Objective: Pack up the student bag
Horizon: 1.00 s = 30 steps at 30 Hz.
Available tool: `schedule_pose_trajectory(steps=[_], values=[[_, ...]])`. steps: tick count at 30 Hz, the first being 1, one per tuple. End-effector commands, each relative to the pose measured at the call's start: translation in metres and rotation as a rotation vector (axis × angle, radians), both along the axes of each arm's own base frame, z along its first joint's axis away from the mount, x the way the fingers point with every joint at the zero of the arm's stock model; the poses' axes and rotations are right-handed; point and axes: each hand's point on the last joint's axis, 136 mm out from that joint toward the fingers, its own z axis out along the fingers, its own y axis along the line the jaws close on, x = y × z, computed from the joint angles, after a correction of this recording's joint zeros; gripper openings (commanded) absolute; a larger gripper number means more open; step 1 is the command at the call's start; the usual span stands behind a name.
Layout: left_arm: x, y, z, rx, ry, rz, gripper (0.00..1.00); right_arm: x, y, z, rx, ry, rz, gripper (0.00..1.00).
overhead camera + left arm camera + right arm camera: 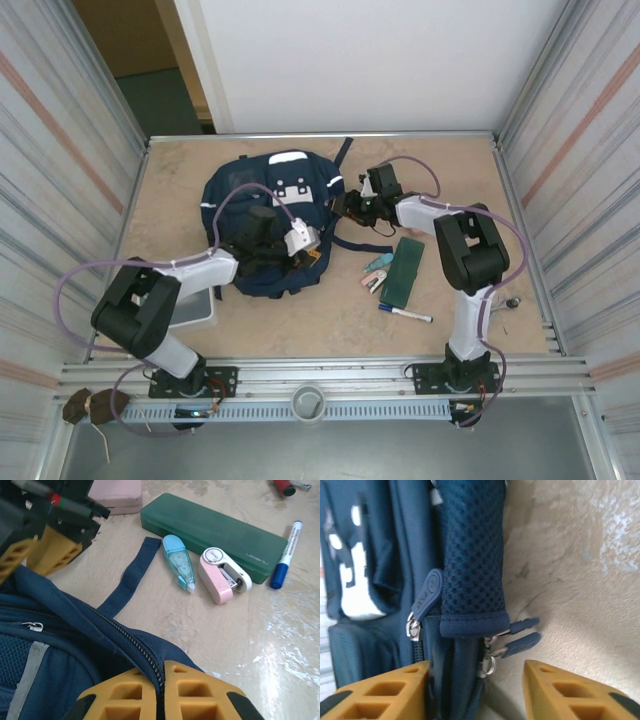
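On the table's far left half, the student bag (272,195) lies flat, the left gripper (162,690) pinched shut on its fabric. The right gripper (475,680), part-open and empty, risks missing the zipper pulls (522,636) and catching the mesh strap (472,565).

On the table (240,645) you see a green pencil case (215,530) lying flat. Just beside its long edge lie a blue correction tape (178,561) and a pink stapler (222,576), side by side but apart. A white marker with a blue cap (286,555) lies near the case's end. Beyond the case sits a pink box (117,495). In the top view, note a white tub (195,310) near the table's left front corner.
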Motion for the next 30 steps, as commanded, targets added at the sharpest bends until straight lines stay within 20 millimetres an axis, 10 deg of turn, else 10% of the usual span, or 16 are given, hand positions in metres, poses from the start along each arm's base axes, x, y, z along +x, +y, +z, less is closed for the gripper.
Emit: schedule_pose_trajectory(steps=[1, 9, 20, 30], values=[[0.008, -0.021, 0.014, -0.013, -0.061, -0.021, 0.02, 0.01, 0.0, -0.003, -0.032, 0.0, 0.002, 0.29], [0.01, -0.009, -0.009, 0.11, -0.037, 0.014, 0.02, -0.003, -0.02, -0.006, -0.081, -0.028, 0.027, 0.02], [0.025, 0.022, -0.003, 0.115, -0.005, 0.155, 0.04, -0.031, -0.003, -0.012, -0.106, -0.022, 0.12, 0.06], [0.092, 0.067, 0.033, -0.023, 0.014, 0.514, 0.08, -0.036, -0.007, 0.016, -0.083, -0.07, 0.047, 0.02]])
